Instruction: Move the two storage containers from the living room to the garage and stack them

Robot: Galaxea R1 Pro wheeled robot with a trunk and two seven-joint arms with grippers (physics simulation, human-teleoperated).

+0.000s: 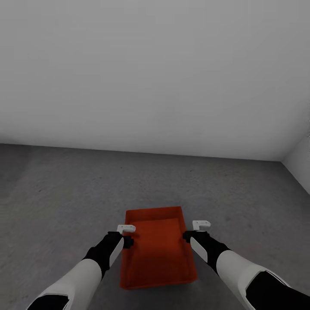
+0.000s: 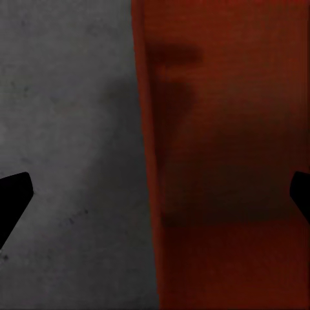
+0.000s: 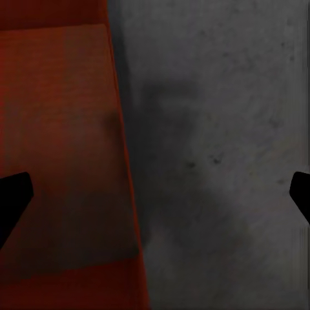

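One orange-red storage container [image 1: 157,249] rests on the dark grey concrete floor [image 1: 64,193] of the garage, its long side running away from me. My left gripper [image 1: 128,241] hovers over the container's left wall and my right gripper [image 1: 187,236] over its right wall. In the left wrist view the left gripper [image 2: 158,194] is open, its dark fingertips [image 2: 16,194] far apart astride the container wall [image 2: 152,161], one over the floor and one over the inside. The right gripper [image 3: 158,194] is likewise open astride the container's other wall [image 3: 126,161]. Nothing is gripped.
A plain white-grey wall [image 1: 155,73] stands ahead, meeting the floor a few steps beyond the container. A second wall [image 1: 301,159] forms a corner at the far right. Bare concrete stretches to the left and right of the container.
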